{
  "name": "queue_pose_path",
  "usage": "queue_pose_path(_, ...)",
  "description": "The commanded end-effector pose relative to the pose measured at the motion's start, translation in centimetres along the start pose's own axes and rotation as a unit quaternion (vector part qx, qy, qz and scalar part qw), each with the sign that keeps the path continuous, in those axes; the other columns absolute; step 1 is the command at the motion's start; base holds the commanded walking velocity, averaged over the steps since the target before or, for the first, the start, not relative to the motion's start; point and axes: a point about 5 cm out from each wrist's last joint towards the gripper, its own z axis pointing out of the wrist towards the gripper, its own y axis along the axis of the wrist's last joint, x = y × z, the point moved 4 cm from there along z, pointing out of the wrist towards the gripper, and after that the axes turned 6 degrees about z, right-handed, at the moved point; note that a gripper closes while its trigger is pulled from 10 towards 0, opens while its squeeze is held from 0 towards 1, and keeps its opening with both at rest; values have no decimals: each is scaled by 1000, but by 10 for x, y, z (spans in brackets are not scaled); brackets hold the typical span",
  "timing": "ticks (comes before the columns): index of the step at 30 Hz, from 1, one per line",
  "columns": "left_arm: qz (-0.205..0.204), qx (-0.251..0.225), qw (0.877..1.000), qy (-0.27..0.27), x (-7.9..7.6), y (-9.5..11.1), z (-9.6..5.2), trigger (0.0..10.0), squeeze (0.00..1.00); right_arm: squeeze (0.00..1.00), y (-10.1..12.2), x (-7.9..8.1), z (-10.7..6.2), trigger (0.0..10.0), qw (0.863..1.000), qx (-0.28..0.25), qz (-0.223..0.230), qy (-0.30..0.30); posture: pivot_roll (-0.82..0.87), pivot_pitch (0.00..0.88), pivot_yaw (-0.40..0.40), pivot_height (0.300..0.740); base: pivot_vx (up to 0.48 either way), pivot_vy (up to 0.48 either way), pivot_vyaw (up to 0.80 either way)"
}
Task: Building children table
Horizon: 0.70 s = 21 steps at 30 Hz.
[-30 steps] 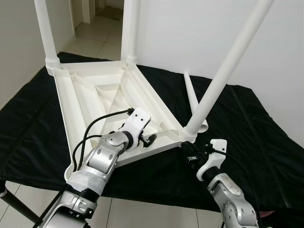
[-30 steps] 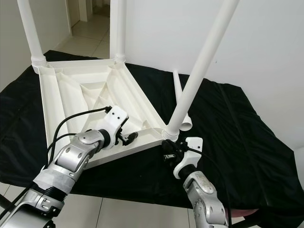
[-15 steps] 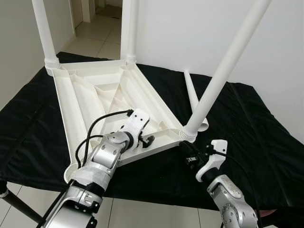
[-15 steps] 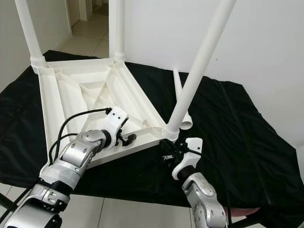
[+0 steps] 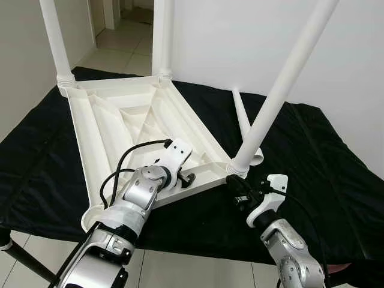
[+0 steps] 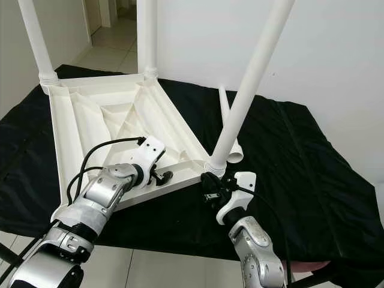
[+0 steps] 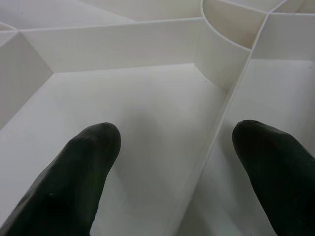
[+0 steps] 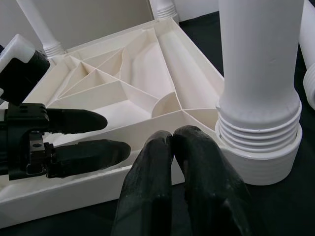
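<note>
left gripper (image 5: 191, 179) fingers spread, holding nothing, straddling a rib inside white ribbed upturned table (image 5: 114, 123); screwed-in legs point up.

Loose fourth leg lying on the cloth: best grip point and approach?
Grip the loose leg mid-shaft from above, fingers straddling it crosswise. It lies flat on the black cloth; its wide end sits behind the angled leg, so the middle looks more accessible.

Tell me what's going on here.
The robot is assembling a white plastic children's table, which lies upside down on a black cloth. Three legs stand in corner sockets; a fourth leg lies loose on the cloth. The left gripper, fingers open, straddles a rib near the tabletop's near edge. The right gripper, fingers shut, sits at the base of the nearest leg.
</note>
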Motion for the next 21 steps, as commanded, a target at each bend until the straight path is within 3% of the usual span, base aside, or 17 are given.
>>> queue_pose_path(1,0,22,993,113,20,-5,0,7176,0,0,3,-3,-2,10000,1000,-3,-3,-7,-19,0,-101,740,0,0,0)
queue_pose_path(2,6,24,993,115,20,-5,0,4863,0,0,3,-3,-2,10000,1000,-3,-3,-8,-19,0,-101,740,0,0,0)
queue_pose_path(3,6,24,993,115,20,-5,0,4863,0,0,3,-3,-2,10000,1000,-3,-3,-8,-19,0,-101,740,0,0,0)
queue_pose_path(4,9,22,993,115,20,-4,1,118,0,0,3,-4,-1,10000,1000,-4,-3,-9,-18,0,-98,740,0,0,0)
queue_pose_path(21,8,9,993,120,22,4,0,0,0,0,5,-5,3,10000,1000,-5,-5,-11,-11,0,-104,740,0,0,0)
